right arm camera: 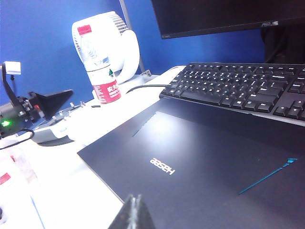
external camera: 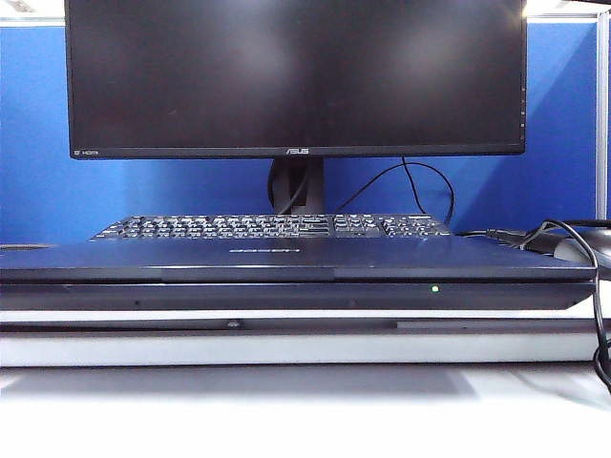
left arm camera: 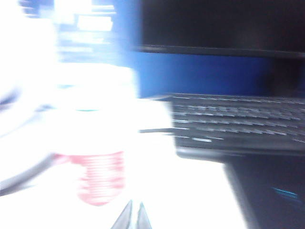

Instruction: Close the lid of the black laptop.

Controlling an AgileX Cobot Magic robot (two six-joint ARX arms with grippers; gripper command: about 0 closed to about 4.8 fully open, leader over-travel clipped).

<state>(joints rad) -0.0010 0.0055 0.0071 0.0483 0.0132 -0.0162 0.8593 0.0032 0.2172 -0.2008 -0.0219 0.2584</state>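
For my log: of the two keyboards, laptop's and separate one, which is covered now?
The laptop's: its lid lies flat over it. The separate keyboard behind shows its keys. Left gripper and right gripper touch nothing.

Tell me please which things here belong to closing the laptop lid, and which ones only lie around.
Belongs to the job:
- the lid, already down flat
- the black laptop
- left gripper and right gripper, both off the laptop

Just lying about:
- ASUS monitor
- separate keyboard
- water bottle
- white fan
- cables
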